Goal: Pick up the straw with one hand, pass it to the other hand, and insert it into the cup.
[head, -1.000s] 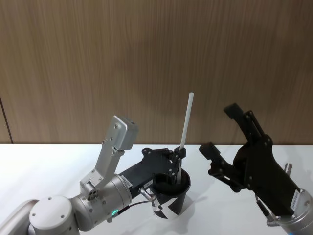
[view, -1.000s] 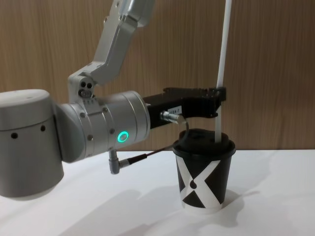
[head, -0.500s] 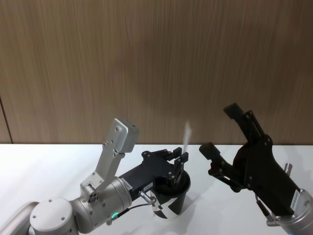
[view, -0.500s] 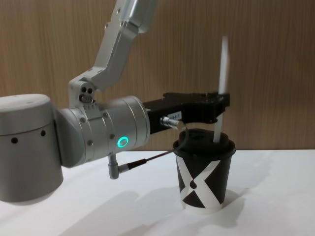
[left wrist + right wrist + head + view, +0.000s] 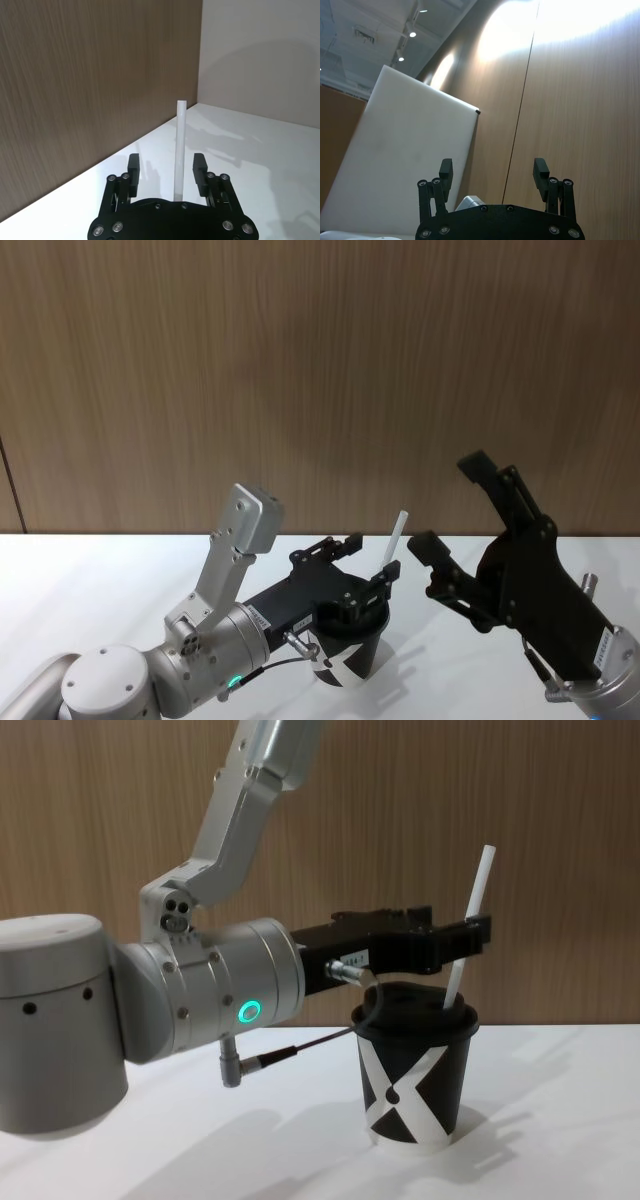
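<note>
Item: straw (image 5: pixel 470 930). A thin white tube standing in the cup (image 5: pixel 415 1075), its lower end down through the black domed lid, its upper length leaning toward my right. In the head view the straw (image 5: pixel 394 537) rises above the lid, between the fingers of my left gripper (image 5: pixel 362 568). In the left wrist view the straw (image 5: pixel 180 150) stands between the two fingertips, nearer the right one, with a clear gap on either side; neither pad touches it.

Item: my left gripper (image 5: pixel 455 935). Long black two-finger tool on a fat silver wrist with a green ring light (image 5: pixel 247 1011) lit. Released: jaws spread apart, holding nothing. It hovers level just above the lid, fingers straddling the straw without contact. A dark cable (image 5: pixel 295 1047) with a metal plug hangs under the wrist, beside the cup.

Item: cup (image 5: pixel 350 645). Black paper, white X-like mark, white bottom rim. Upright on the white table (image 5: pixel 560 1120), directly beneath my left fingers.

Item: my right gripper (image 5: pixel 452 525). Black blocky jaws, spread wide and empty, raised to the right of the cup and apart from the straw. In the right wrist view its fingers (image 5: pixel 445 175) point up at the wood-panelled wall (image 5: pixel 300 370).
</note>
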`<state>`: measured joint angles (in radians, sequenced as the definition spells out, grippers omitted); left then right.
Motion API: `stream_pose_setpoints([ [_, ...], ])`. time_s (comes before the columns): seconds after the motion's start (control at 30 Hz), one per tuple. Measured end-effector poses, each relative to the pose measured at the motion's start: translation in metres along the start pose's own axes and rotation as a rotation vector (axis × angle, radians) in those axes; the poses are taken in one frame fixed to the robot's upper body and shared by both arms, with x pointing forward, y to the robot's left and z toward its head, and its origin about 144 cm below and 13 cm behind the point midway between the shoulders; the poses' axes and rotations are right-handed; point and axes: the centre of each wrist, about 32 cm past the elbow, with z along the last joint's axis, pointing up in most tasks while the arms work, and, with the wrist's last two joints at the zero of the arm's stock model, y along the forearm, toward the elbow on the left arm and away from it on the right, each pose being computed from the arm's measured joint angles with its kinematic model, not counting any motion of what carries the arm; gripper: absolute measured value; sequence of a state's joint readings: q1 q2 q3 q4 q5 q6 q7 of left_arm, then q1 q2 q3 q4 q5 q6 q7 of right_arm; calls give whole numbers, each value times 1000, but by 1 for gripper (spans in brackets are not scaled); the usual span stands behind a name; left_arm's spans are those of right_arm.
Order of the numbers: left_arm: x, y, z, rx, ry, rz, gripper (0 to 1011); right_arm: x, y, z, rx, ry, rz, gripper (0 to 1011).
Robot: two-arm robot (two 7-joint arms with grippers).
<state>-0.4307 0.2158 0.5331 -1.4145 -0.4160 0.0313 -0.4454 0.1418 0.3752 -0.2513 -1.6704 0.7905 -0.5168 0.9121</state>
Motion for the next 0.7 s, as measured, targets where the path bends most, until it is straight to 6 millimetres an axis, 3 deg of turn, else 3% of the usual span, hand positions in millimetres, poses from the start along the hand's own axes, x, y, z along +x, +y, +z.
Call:
stream_pose_setpoints([
  [0.43, 0, 6, 2, -28, -15, 24, 992, 0, 0, 0, 0, 0, 0, 1001],
  [0.7, 0, 11, 4, -56, -29, 40, 1000, 0, 1, 1, 0, -2, -7, 1001],
])
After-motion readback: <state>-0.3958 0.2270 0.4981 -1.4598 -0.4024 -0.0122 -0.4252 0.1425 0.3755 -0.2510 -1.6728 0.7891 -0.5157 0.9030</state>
